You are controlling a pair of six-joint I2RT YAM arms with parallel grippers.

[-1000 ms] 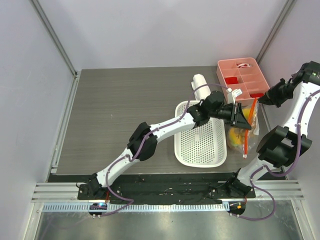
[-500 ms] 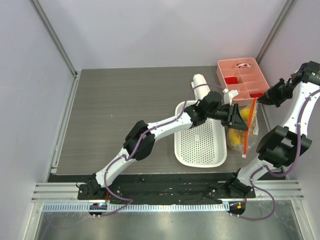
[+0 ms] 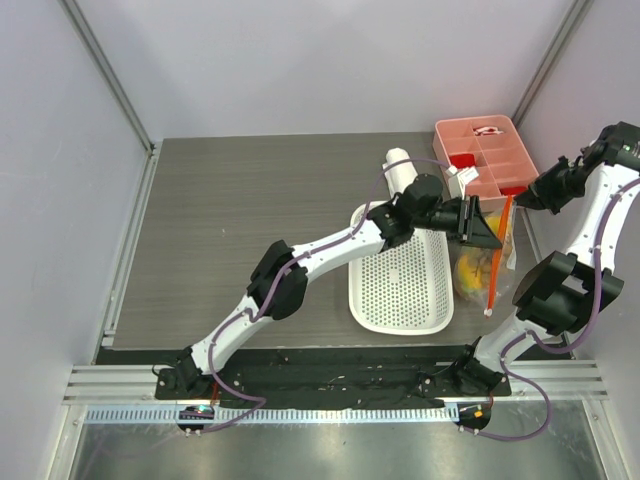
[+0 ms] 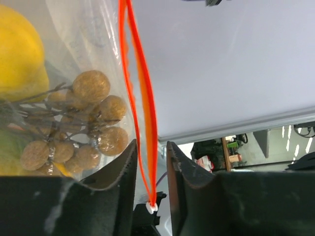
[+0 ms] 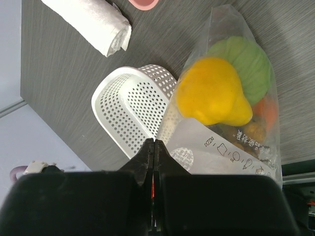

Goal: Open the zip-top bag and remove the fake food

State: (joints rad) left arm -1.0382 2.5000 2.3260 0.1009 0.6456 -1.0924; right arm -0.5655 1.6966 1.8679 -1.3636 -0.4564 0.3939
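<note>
Currently: right gripper (image 5: 154, 143) clamped on zip-top bag (image 5: 256, 123); left gripper (image 4: 151, 150) apart; bag print (image 5: 221, 150) illegible.

Lab cell: aluminium frame (image 3: 103, 60), white walls (image 3: 330, 60)

- The zip-top bag (image 5: 226, 147) is a clear, crinkly pouch with a printed panel. It sits at 3 o'clock in the overhead view. Its orange-red zip strip (image 3: 498, 255) runs from 12 to 6 o'clock.
- The fake food (image 3: 470, 268) is all inside the bag. There is a yellow lemon (image 5: 212, 93), with a green fruit (image 5: 246, 64) at its 1 o'clock and an orange (image 5: 266, 110) at its 4 o'clock. There are also brown grapes (image 4: 83, 128) on thin stems.
</note>
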